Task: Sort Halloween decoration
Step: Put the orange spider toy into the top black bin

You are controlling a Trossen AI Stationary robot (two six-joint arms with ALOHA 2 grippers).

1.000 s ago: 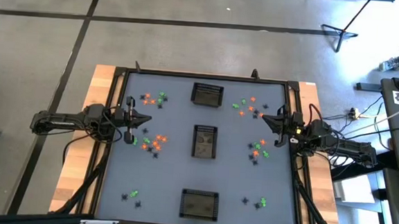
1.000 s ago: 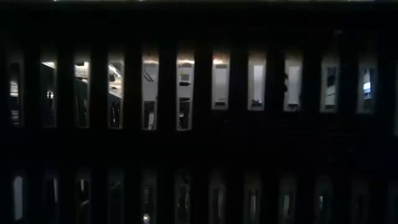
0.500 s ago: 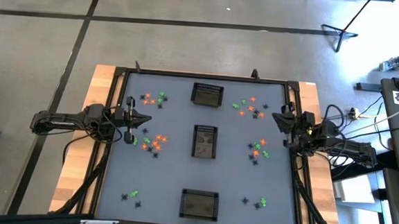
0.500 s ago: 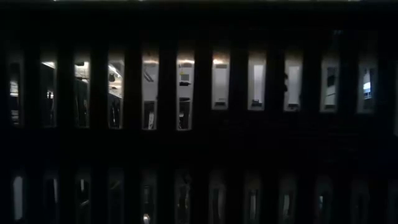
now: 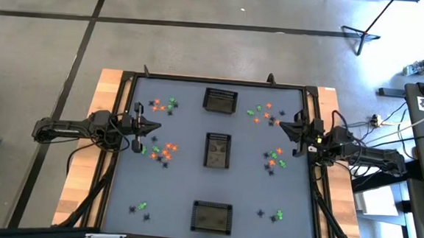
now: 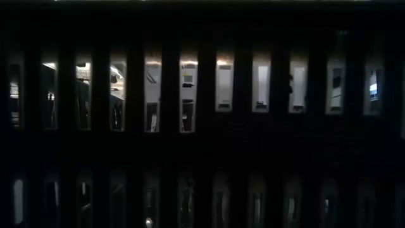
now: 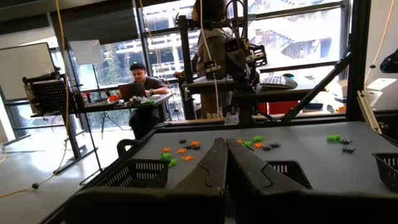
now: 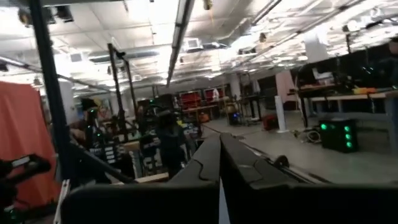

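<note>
Left gripper sits closed and empty at the table's left edge, unmoved. Halloween decoration lies scattered in clusters around three mesh baskets, unsorted. Right gripper, also pinched shut and empty, has swung back inward; nothing picked yet.

Seen from overhead, the high camera looks straight down on the whole bench and the floor around it. The low camera, pressed close against a dark slatted wall, glimpses only slivers of the room through the gaps. The left wrist camera faces level across the bench top (the same surface the high view covers), past its own fingers. The right wrist camera tilts up past its fingers toward the ceiling.
</note>
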